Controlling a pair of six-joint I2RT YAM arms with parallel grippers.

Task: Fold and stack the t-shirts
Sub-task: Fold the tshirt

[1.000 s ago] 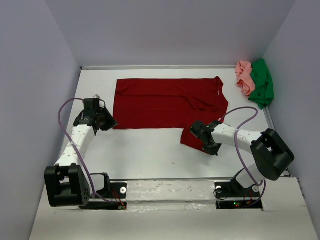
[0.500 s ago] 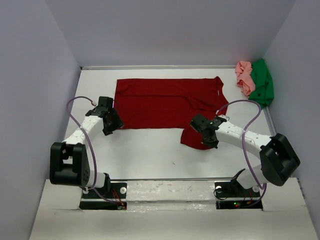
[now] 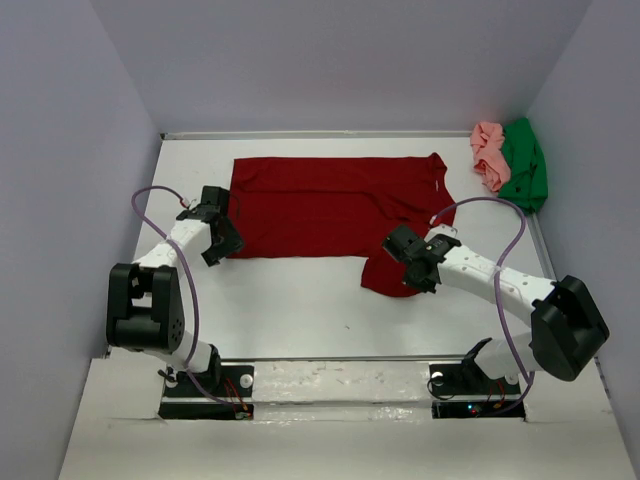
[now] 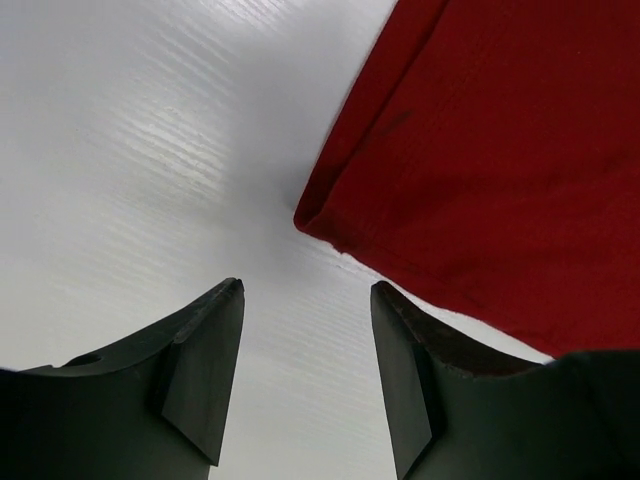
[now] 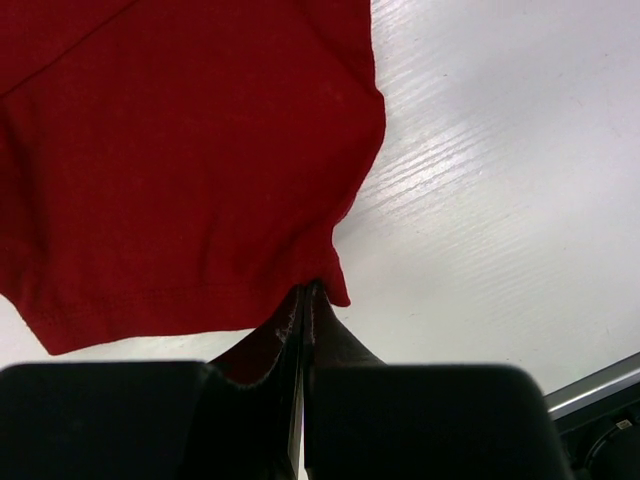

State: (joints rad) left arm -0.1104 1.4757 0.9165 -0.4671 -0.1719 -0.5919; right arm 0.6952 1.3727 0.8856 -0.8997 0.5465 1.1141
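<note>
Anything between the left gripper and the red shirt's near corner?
No. In the left wrist view, only bare white table lies between the open left gripper and the corner of the dark red shirt.

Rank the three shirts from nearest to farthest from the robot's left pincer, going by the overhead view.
1. The dark red shirt, spread out right beside the left pincer.
2. The pink shirt, bunched in the far right corner.
3. The green shirt, just beyond the pink one, farthest right.

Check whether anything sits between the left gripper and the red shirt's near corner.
Nothing visible. The left gripper hangs open, with only white table surface between it and the dark red t-shirt corner.
</note>
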